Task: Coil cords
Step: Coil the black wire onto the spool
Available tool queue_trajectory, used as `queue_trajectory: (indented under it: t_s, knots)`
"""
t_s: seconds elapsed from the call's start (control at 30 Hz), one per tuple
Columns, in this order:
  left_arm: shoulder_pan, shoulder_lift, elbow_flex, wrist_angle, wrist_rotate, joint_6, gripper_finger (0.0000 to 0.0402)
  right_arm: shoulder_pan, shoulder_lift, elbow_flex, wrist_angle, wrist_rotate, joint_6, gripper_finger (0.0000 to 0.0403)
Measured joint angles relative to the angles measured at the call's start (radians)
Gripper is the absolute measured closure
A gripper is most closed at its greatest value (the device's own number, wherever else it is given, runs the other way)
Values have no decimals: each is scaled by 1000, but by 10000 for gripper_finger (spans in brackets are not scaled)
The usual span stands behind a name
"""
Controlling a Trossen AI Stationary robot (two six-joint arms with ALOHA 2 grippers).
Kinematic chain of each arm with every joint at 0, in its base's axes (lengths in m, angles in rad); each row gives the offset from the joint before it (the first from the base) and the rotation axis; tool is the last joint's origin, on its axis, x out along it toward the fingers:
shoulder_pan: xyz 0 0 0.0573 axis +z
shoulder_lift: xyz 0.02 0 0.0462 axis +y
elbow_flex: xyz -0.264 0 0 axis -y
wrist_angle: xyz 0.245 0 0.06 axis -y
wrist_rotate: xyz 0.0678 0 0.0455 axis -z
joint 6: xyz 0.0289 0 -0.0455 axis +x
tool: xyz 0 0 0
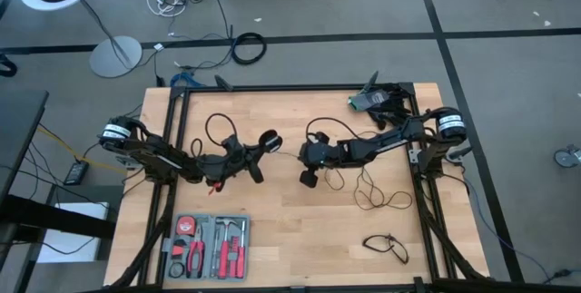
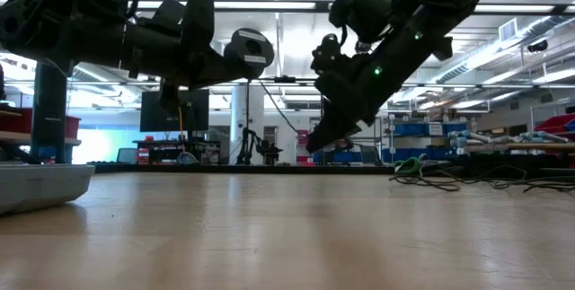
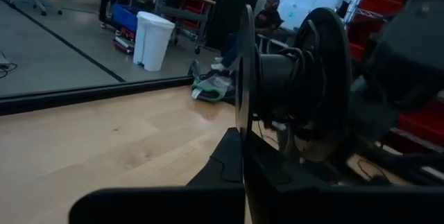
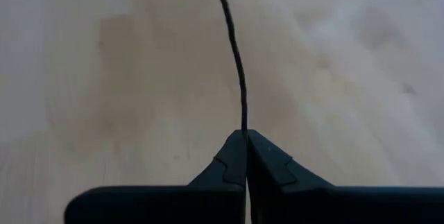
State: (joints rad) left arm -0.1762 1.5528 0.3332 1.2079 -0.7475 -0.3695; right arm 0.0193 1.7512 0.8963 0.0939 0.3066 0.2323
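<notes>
The right gripper (image 4: 245, 135) is closed on the thin cord (image 4: 234, 57), which runs straight away from its fingertips above the table (image 1: 300, 229). The left gripper (image 3: 244, 141) is also closed, and it holds a round black disc (image 3: 246, 71) by its edge. More cord (image 1: 377, 193) lies in loose loops near the right arm.

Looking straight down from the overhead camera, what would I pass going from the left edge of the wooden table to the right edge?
Tool tray → left gripper, shut on a black spool → right gripper, fingers pinched on the thin black cord → loose loops of cord → small coiled cord.
</notes>
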Motion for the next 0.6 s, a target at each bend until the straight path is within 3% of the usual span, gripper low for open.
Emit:
queue_trajectory:
  t_s: [0.33, 0.6]
  knots:
    - [0, 0, 3, -155, 12, -9, 402, -34, -211, 0, -19, 68, -47, 402]
    - [1, 0, 103, -385, 34, -3, 402, -64, -269, 0, 40, 24, -73, 403]
